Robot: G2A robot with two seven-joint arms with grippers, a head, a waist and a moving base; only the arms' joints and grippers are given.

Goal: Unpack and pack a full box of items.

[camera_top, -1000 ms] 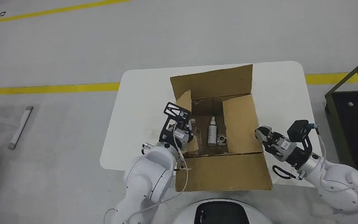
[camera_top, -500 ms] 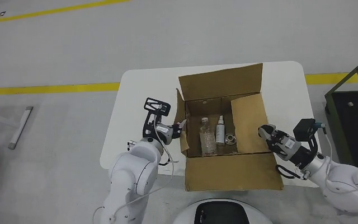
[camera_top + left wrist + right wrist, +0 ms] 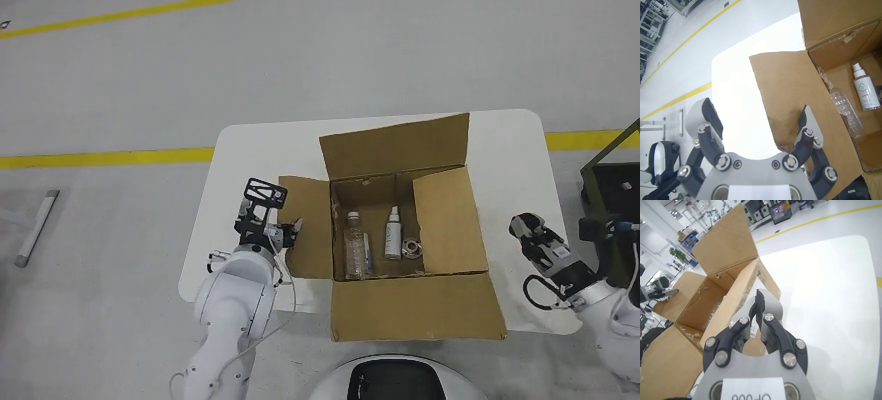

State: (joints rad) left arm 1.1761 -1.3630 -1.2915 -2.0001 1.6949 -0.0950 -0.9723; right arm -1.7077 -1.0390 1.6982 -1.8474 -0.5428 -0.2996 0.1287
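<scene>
Two tools | left tool wide by flap of box | right tool closed near box

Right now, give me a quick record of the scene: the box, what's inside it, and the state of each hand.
Box: cardboard box, three flaps folded open, right flap folded in, on the white table
Contents: clear plastic bottle, white spray bottle, small grey part, all lying on the box floor
Left hand: open, holding nothing, at the outer edge of the left flap; contact unclear
Right hand: shut, holding nothing, over bare table on the robot's right of the box
</scene>
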